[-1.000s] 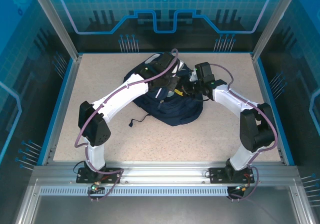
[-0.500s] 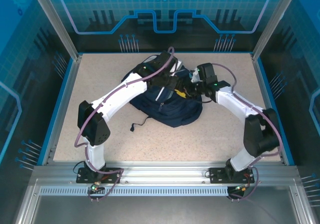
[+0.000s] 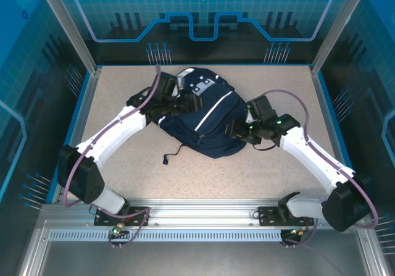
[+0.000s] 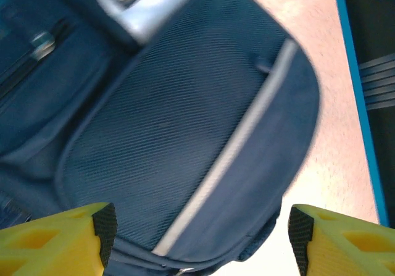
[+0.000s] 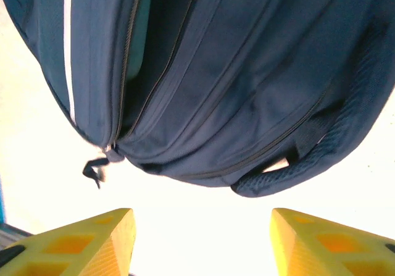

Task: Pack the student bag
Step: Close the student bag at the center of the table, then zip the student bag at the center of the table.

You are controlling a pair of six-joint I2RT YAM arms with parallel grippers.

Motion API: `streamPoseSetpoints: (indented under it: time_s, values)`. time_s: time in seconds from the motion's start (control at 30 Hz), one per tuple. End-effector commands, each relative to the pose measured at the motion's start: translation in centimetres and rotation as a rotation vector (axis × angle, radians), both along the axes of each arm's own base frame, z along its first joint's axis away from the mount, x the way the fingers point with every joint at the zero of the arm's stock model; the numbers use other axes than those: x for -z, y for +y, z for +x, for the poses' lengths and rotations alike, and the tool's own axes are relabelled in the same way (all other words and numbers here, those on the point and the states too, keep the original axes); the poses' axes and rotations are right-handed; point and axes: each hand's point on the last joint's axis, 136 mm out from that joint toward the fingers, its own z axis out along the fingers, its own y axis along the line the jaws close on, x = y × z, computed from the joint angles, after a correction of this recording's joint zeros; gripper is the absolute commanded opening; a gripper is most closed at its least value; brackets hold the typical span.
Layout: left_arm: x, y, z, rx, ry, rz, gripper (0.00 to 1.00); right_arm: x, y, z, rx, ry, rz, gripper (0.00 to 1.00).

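While both arms reach in from the near edge, we see the student bag (image 3: 207, 112), a large navy-blue fabric backpack with a thin white stripe and white patches. It lies in the far half of the speckled beige tabletop (image 3: 123, 158), about midway between the left and right edges. Our left gripper (image 4: 202, 226) hovers at the bag's left side, its yellow fingers (image 4: 55, 245) spread wide with nothing between them. Our right gripper (image 5: 200, 220) sits at the bag's right side, likewise spread and empty, just short of the fabric. Its wrist view shows one zip gaping, with something teal (image 5: 137, 35) inside and a dark zip pull (image 5: 99, 167) hanging at its end. Apart from a thin dark cord (image 3: 171, 154) trailing toward the near edge, nothing lies loose on the tabletop, so we judge the filling largely done and the zipping shut left to do.
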Motion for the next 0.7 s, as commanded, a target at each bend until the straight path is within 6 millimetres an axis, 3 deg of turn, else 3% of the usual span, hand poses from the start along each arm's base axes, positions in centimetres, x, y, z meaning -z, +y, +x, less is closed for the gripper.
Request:
streamPoseSetpoints:
  time_s: [0.0,0.17,0.27,0.5,0.67]
  values:
    - [2.4,0.6,-1.0,-0.129,0.136,-0.192,0.76,0.3,1.4,-0.4,-0.035,-0.033,-0.142,0.60]
    - [5.6,3.2,-1.5,-0.268,0.205,-0.280,0.76,1.0,6.8,-0.5,-0.114,-0.065,-0.202,0.62]
    - [6.7,4.9,-1.7,-0.337,0.217,-0.266,0.76,2.0,8.9,-0.2,-0.108,-0.060,-0.253,0.64]
    - [7.7,7.9,-2.4,-0.420,0.222,-0.239,0.80,4.3,11.8,0.9,-0.052,-0.010,-0.272,0.53]
    - [7.7,8.5,-2.8,-0.422,0.221,-0.223,0.83,6.0,11.8,1.5,0.016,0.042,-0.335,0.44]
